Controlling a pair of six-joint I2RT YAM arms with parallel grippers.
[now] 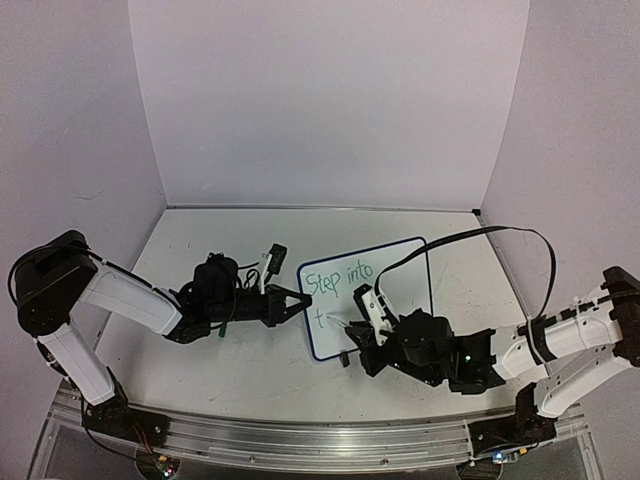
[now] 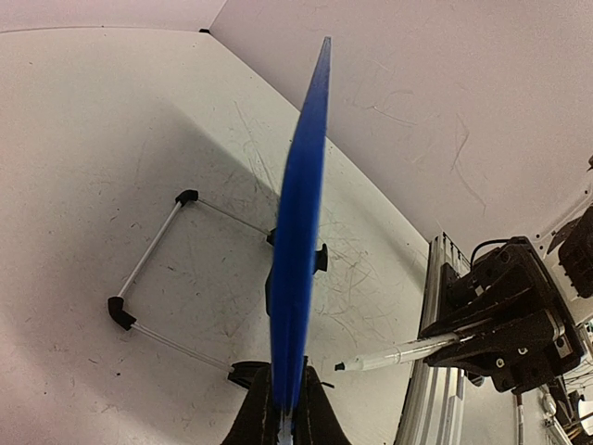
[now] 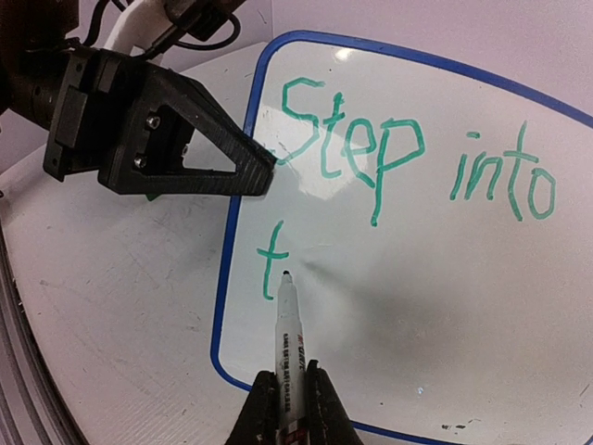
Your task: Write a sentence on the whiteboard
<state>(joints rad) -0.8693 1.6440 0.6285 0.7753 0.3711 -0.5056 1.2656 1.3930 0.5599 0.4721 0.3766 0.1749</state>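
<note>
Marker (image 3: 285, 334) tip stands just right of the letter t (image 3: 269, 255), which opens the second line of the sentence (image 3: 408, 158). The bare whiteboard (image 3: 435, 306) lies to the right of the tip. Your right gripper (image 3: 286, 399) is clamped on the marker, and the marker's long axis points up the board. Your left gripper (image 2: 287, 417) pinches the left rim of the board.

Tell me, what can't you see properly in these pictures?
- Right wrist view: the picture's edge cuts off the right side of the board. The label on the marker is too blurry to read.
- Left wrist view: the board is edge-on, so its writing is hidden.
- Top view: the right gripper covers the board's lower edge. The marker tip is too small to tell if it touches.
</note>
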